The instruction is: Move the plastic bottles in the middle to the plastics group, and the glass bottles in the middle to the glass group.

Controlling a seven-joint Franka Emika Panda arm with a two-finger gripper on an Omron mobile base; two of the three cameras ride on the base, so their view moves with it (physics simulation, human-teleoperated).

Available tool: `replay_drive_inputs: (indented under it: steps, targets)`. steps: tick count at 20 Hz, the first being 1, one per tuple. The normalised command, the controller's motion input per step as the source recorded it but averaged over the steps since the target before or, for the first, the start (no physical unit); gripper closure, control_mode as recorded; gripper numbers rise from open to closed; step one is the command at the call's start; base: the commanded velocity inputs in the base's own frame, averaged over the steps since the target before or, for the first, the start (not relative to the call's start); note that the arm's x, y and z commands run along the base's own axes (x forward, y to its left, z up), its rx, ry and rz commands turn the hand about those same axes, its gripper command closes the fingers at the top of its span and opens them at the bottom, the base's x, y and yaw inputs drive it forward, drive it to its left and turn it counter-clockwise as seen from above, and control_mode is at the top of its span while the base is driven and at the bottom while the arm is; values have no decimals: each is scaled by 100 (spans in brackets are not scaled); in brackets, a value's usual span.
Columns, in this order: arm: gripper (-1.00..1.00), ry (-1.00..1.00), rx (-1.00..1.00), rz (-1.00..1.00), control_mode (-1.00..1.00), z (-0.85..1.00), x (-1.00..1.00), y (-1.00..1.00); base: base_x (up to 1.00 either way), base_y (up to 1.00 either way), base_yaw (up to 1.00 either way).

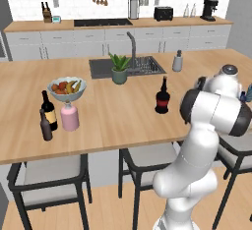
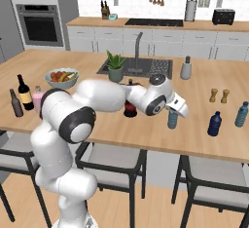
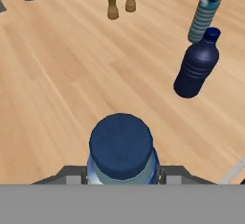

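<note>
Plastic bottle riding toward its group

Gripper (image 3: pixel 122 180) is clamping a plastic bottle (image 3: pixel 121 153) near the plastics group (image 3: pixel 196 67); the glass bottle (image 1: pixel 162 96) is waiting mid-counter.

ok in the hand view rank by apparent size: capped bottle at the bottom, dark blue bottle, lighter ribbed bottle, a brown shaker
1. Capped bottle, inflated by closeness to the camera
2. Dark blue bottle
3. Lighter ribbed bottle, farther and cropped, so unsure
4. Brown shaker

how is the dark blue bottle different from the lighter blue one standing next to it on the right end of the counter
The dark blue bottle is opaque navy with a wide, rounded body; the lighter blue bottle is pale, see-through and slimmer. In the right base view the dark one stands nearer the counter edge, the lighter one further right. Both stand upright, capped, apart from each other.
</note>
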Motion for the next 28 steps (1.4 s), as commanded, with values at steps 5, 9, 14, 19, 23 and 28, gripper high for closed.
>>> replay_drive_inputs:
  steps: [5,9,14,19,23,28]
  targets:
    - [100,0,0,-1,-100,0,16,-67,0,0,0]
    - [100,0,0,-3,-100,18,5,-33,0,0,0]
    - [100,0,0,0,-100,11,0,-7,0,0,0]
    - [100,0,-8,-1,-100,-4,2,0,0,0,0]
    - [100,-3,-11,-2,-100,-14,0,0,0,0,0]
    - [100,-4,-5,-6,-100,-2,14,0,0,0,0]
